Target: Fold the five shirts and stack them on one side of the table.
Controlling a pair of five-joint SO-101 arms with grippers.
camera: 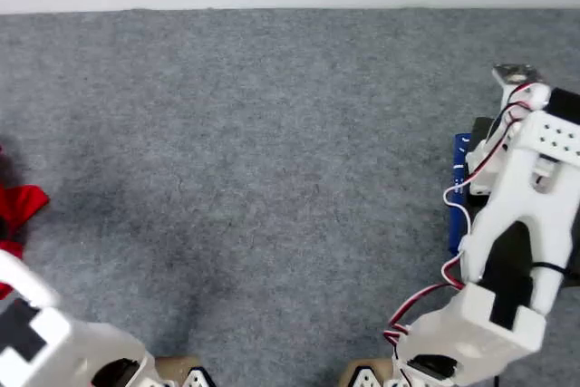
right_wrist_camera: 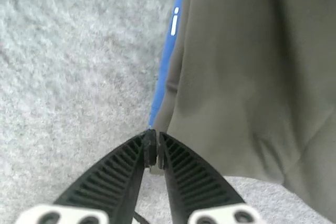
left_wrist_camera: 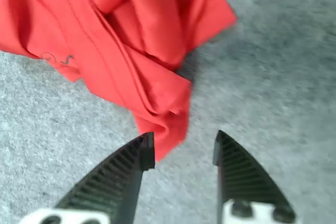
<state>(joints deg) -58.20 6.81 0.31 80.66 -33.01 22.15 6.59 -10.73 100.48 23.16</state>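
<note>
At the left edge of the grey desk (camera: 272, 133), from the high view: a crumpled red shirt (camera: 18, 210), unfolded and cut off by the picture's border. Close by, at the near left corner, the white left arm (camera: 45, 342).

From the left wrist, a closer look at the red shirt (left_wrist_camera: 121, 40): bunched in loose folds on the grey surface, with one trailing corner reaching toward the left tool (left_wrist_camera: 184, 148). Released, jaws well apart, nothing between them. One jaw touching or just overlapping that trailing corner (hard to say which), the other over bare desk.

Over on the right side of the desk: a neat folded stack, with a dark olive shirt (right_wrist_camera: 252, 77) on top and a blue shirt (right_wrist_camera: 168, 61) beneath it, visible as a thin strip along one edge. From the high view, the blue shirt (camera: 458, 192) as a narrow band just beside the white right arm (camera: 517, 251), with the arm stretched over the stack and covering most of it.

Right tool (right_wrist_camera: 154, 148): clenched, jaws pressed tip to tip right at the corner of the olive shirt, at the near end of the blue strip. Impossible to tell about any cloth pinched between the tips.
</note>
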